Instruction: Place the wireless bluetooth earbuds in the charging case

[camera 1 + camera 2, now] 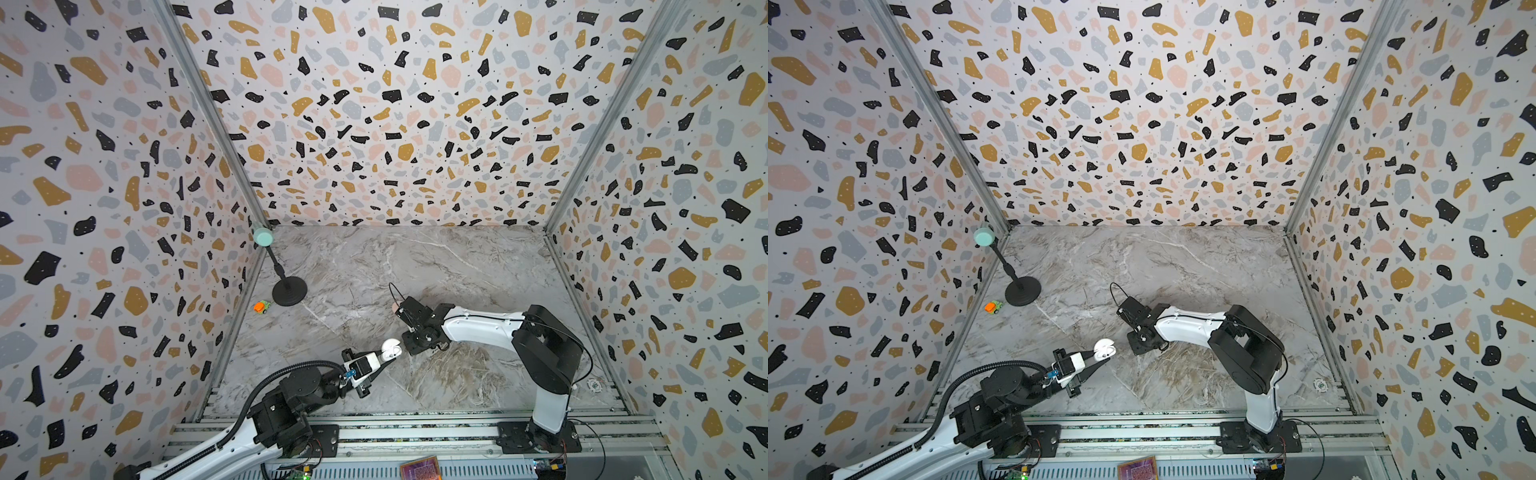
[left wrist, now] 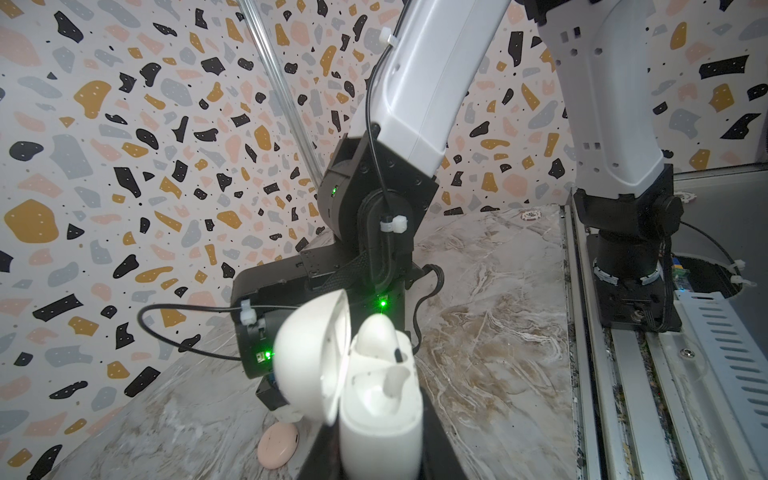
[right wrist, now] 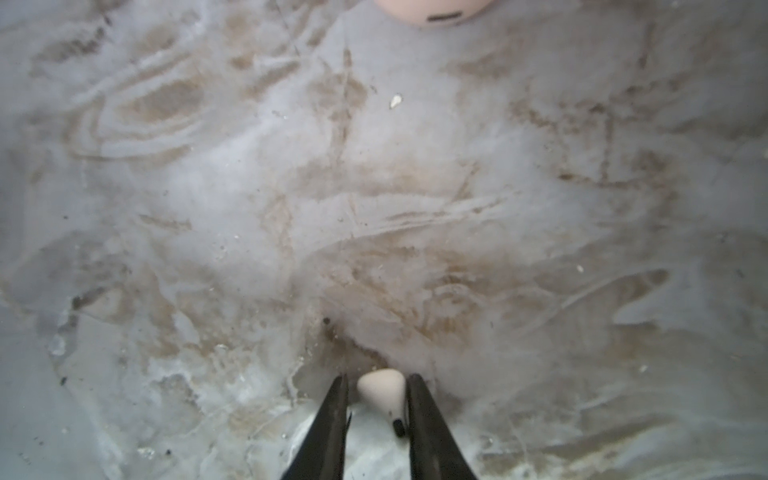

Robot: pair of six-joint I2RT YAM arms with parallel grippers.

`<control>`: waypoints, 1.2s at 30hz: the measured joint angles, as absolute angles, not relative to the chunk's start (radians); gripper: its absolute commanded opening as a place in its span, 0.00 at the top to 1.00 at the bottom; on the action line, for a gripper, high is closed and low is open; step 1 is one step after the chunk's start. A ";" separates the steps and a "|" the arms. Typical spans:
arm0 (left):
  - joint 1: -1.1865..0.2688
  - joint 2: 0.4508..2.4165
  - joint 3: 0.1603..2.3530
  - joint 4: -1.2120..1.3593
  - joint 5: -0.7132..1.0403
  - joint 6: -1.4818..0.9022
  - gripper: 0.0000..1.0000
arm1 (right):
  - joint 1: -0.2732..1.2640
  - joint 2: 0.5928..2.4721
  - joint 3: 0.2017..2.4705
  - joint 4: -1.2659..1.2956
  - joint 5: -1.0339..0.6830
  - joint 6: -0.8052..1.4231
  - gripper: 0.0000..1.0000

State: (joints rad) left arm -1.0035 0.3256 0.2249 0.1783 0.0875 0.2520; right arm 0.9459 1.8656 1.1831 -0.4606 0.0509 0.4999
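Observation:
My left gripper (image 2: 380, 436) is shut on the white charging case (image 2: 380, 411), held up with its lid (image 2: 309, 357) open; it shows in both top views (image 1: 390, 349) (image 1: 1104, 349). One whitish earbud (image 2: 376, 336) sits in the case, beside an empty socket. My right gripper (image 3: 379, 378) points down at the marble table (image 3: 291, 208), close to the held case. Its dark fingers (image 3: 332, 415) stand on either side of another earbud (image 3: 382, 390) lying on the table, with a thin gap on one side. In the top views the right wrist (image 1: 419, 328) hides these fingers.
A closed pink case (image 2: 277, 446) (image 3: 432, 8) (image 1: 395, 307) lies on the table just beyond the right gripper. A black stand (image 1: 289, 291) and a small orange toy (image 1: 262, 307) sit by the left wall. A round chip (image 1: 594, 385) lies at the front right, and metal rails (image 1: 415, 428) run along the front.

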 measured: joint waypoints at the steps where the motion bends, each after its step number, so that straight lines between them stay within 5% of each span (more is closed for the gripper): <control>1: -1.003 0.326 0.225 0.178 0.088 0.252 1.00 | 0.947 1.866 1.183 -0.460 0.052 0.502 0.73; 36: -1.003 0.326 0.225 0.178 0.087 0.252 1.00 | 0.949 1.698 1.070 -0.388 0.086 0.548 0.85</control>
State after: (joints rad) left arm -1.0035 0.3256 0.2249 0.1783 0.0872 0.2520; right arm 0.9493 1.6981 1.0698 -0.3878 0.0860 0.5484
